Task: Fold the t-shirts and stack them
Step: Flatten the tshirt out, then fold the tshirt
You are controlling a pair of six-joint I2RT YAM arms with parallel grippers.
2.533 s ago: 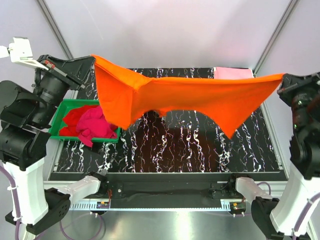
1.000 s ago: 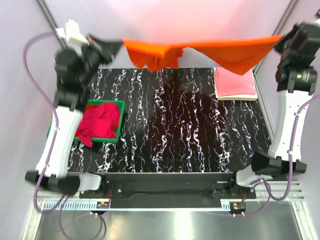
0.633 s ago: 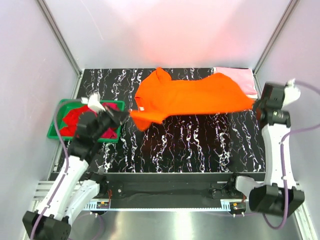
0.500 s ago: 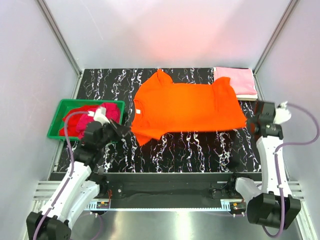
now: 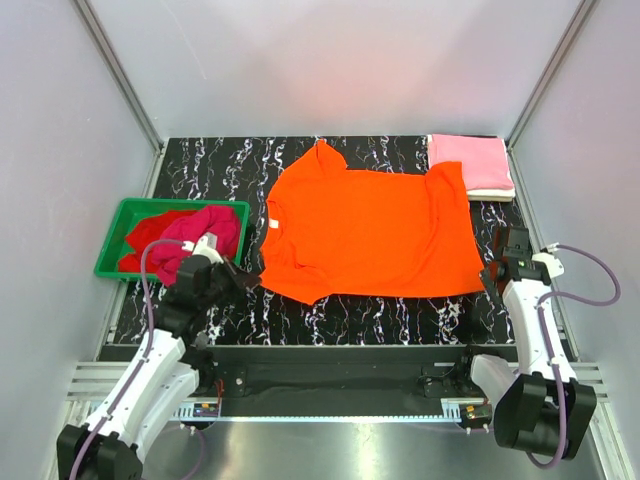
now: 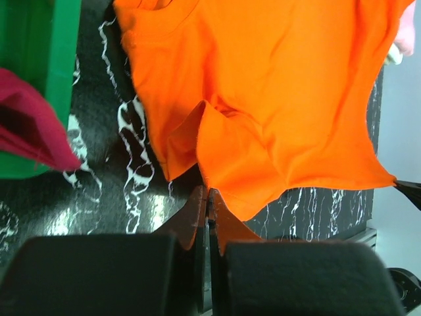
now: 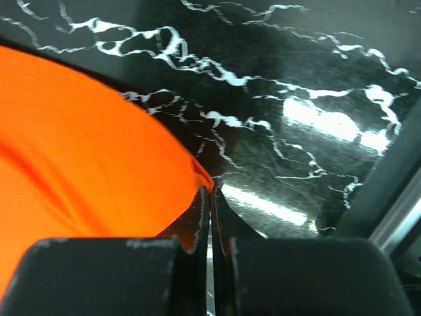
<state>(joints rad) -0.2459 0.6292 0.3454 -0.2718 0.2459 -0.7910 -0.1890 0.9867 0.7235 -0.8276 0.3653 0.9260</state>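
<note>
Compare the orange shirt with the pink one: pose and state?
Pose: orange shirt lies spread open mid-table; pink shirt is folded square at the far right corner. Grip: left pincer and right pincer pinch the orange shirt; pink shirt is untouched. Both plain cloth.

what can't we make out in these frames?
- Top view: cream-white t-shirt, only a sliver shows; pink t-shirt covers it.
- Top view: red t-shirt in green bin mostly under magenta t-shirt; how many lie there unclear.
- Right wrist: orange t-shirt cut off by the left edge; only its corner shows.
</note>
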